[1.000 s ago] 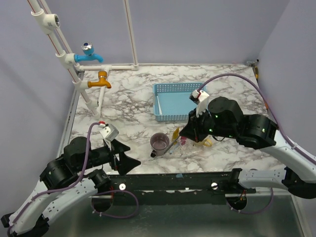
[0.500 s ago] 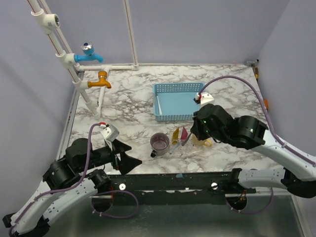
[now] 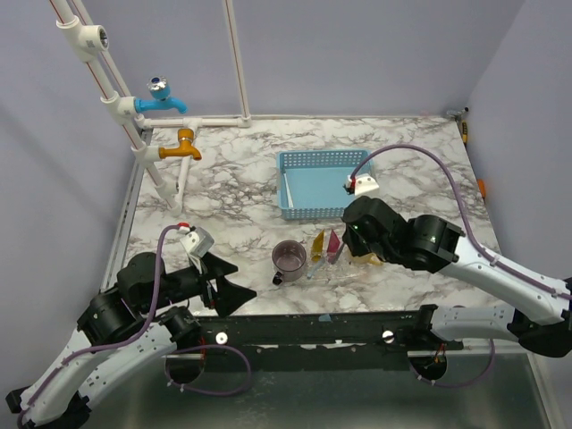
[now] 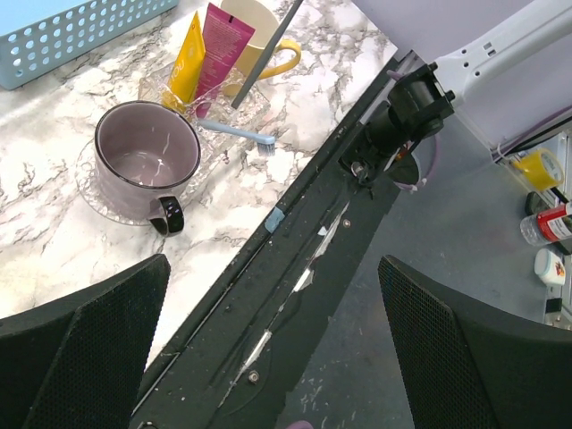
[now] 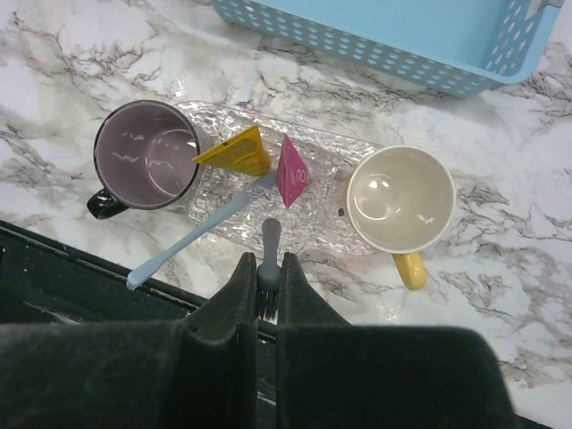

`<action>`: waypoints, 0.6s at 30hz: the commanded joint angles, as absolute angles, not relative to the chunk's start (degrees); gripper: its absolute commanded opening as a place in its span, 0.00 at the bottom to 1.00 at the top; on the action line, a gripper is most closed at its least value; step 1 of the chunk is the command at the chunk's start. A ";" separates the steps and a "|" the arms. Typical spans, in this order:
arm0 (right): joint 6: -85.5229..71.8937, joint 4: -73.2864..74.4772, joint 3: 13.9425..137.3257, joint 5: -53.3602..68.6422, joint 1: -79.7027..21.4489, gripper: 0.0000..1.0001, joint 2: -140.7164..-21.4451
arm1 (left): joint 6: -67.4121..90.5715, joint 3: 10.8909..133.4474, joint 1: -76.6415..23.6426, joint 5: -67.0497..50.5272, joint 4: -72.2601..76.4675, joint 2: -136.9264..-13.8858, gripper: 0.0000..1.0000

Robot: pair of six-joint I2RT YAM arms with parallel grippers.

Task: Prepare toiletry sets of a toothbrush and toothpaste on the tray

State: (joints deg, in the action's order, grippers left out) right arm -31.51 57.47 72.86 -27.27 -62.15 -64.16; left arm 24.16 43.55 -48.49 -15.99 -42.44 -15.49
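Observation:
My right gripper [image 5: 266, 268] is shut on the bristle end of a grey toothbrush [image 5: 269, 237], which hangs over the near edge of the clear tray [image 5: 331, 228]. A yellow toothpaste [image 5: 237, 150] and a pink toothpaste [image 5: 292, 174] stand together on the tray. A light blue toothbrush [image 5: 192, 237] lies slanted across the tray, its head past the near edge. In the top view the tubes [image 3: 325, 243] sit just left of the right wrist. My left gripper [image 4: 275, 268] is open and empty over the table's front rail, well left of the tray [image 4: 161, 89].
A mauve cup [image 5: 147, 154] stands at the tray's left end and a cream mug [image 5: 399, 198] with a yellow handle at its right end. A blue basket [image 3: 313, 183] sits behind them. Blue and orange taps [image 3: 170, 103] on white pipes stand far left.
The right arm has drawn in and turned its wrist to point down over the tray, uncovering the pink tube in the top view. It stays shut on the grey toothbrush. The left arm has not moved.

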 commanded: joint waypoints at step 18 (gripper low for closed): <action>-39.15 39.55 53.01 -31.54 -62.35 0.00 -55.61 | 24.35 42.90 -48.43 -14.68 -40.96 -15.37 0.99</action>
State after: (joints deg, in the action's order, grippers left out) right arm -36.12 45.45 55.90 -28.64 -62.15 -57.69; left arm 24.21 43.27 -48.49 -15.94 -42.04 -15.49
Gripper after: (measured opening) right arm 0.056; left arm 0.987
